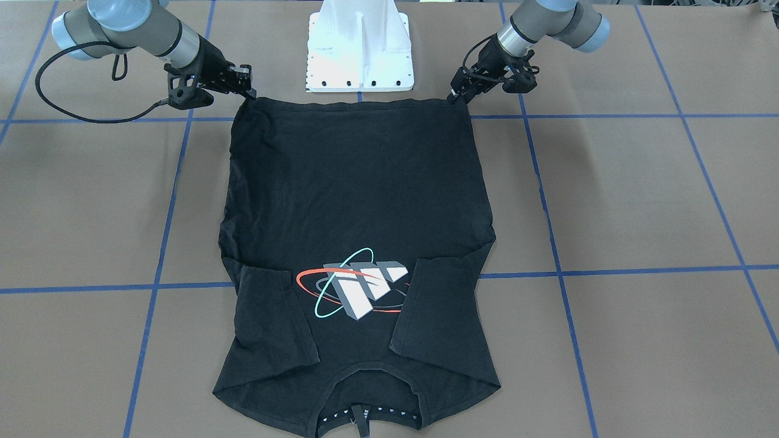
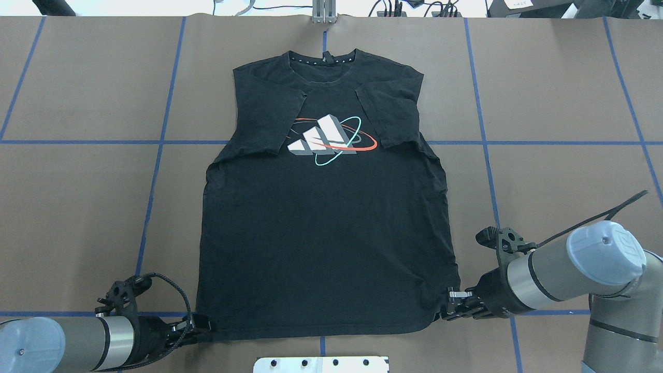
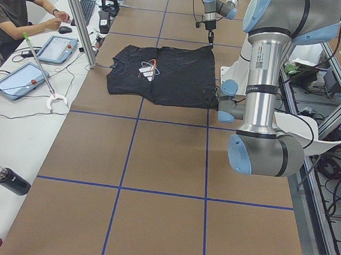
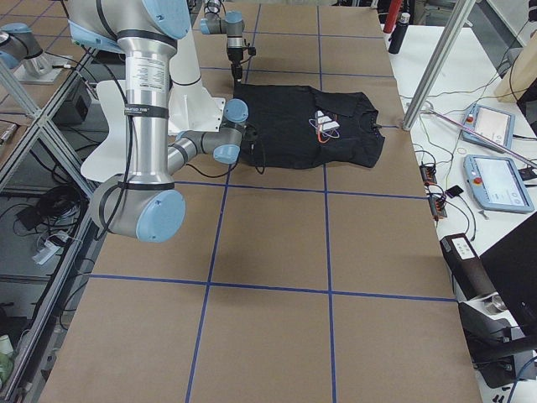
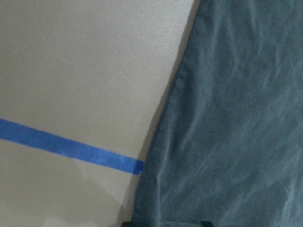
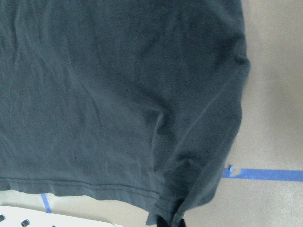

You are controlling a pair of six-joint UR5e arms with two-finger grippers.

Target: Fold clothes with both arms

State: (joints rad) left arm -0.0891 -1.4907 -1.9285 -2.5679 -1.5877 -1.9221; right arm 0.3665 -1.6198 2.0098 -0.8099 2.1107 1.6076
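Note:
The black T-shirt (image 2: 321,233) lies flat and face up on the brown table, collar at the far side, both short sleeves folded in beside the chest graphic (image 2: 329,139). It also shows in the front view (image 1: 353,182). My left gripper (image 2: 204,326) sits at the near left hem corner, also seen in the front view (image 1: 456,94). Its wrist view shows the shirt's side edge (image 5: 227,118) running down to it. My right gripper (image 2: 450,305) sits at the near right hem corner, also in the front view (image 1: 249,91). Its wrist view shows cloth (image 6: 118,94) puckered into it. Only the right looks shut on the hem; the left is part open.
The white pedestal base (image 1: 360,55) stands just behind the hem between the arms. Blue tape lines (image 2: 155,171) cross the table. An operator (image 3: 14,6) sits at a side bench with tablets (image 3: 58,49) and a dark bottle (image 3: 10,180).

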